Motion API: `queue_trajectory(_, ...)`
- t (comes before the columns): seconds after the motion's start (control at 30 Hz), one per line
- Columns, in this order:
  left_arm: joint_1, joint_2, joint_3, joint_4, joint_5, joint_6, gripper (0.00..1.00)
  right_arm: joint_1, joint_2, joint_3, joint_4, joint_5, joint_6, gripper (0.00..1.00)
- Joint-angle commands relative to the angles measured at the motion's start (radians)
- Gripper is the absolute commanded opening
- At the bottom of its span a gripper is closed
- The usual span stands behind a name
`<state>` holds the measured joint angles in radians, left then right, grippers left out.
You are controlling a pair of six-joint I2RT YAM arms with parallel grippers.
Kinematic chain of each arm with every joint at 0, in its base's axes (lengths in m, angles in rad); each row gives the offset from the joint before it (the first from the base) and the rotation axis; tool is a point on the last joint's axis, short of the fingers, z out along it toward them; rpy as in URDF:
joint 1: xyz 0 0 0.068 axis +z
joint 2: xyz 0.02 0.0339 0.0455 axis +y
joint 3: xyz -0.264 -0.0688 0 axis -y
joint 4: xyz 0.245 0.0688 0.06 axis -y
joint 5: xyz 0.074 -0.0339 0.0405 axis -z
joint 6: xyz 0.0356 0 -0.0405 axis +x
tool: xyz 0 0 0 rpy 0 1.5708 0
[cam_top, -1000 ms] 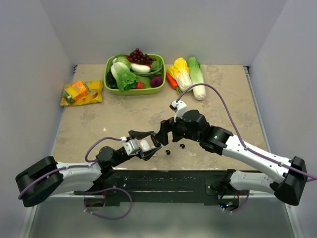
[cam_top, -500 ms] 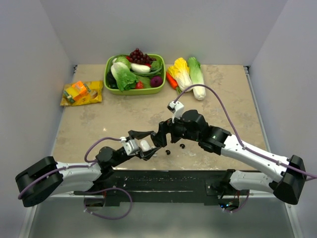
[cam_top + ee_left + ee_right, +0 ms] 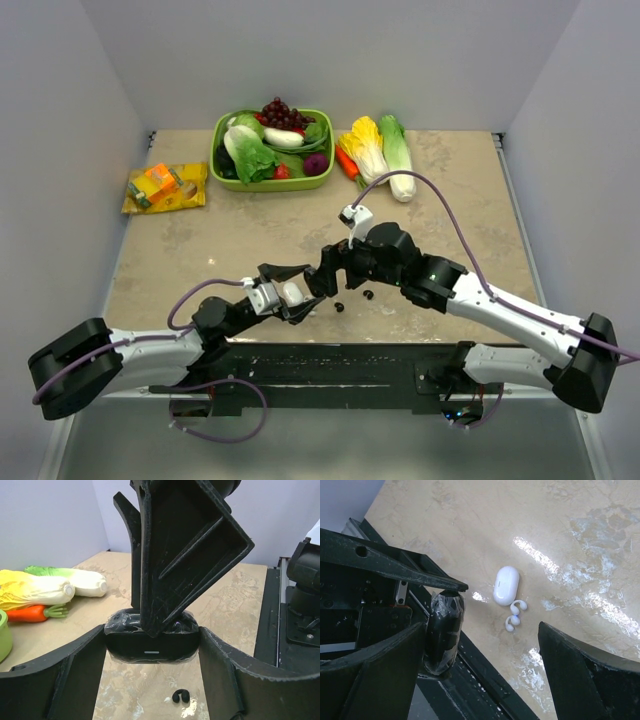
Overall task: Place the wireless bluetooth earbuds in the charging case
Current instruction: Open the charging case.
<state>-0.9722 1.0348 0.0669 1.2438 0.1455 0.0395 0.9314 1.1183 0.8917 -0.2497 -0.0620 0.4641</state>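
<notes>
On the table (image 3: 200,250), two black earbuds (image 3: 340,306).

Black case (image 3: 151,650), seemingly white earbuds (image 3: 514,616)

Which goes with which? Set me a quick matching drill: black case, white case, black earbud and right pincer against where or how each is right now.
Things:
1. black charging case
2. white charging case
3. black earbud
4. right pincer

Places or states:
A. open wide
B. lying on the table beside the white earbuds
C. clamped between the fingers of the left pincer
D. loose on the table by itself

Pairs: 1-C, 2-B, 3-D, 4-A
</notes>
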Motion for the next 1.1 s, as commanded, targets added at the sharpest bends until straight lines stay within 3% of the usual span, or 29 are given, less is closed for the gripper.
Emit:
queue_trajectory(0.0,-0.011,-0.048,-0.004,0.097,-0.011,0.020,0.00,-0.003,-0.029,-0.008,-0.025,0.060,-0.008,0.94)
queue_trajectory(0.8,-0.020,-0.097,-0.026,0.053,-0.046,0.025,0.00,-0.019,-0.094,0.018,-0.057,0.126,-0.016,0.93)
queue_trajectory(1.07,-0.022,-0.108,-0.027,0.036,-0.058,0.026,0.00,-0.017,-0.135,0.015,0.035,0.027,0.002,0.89)
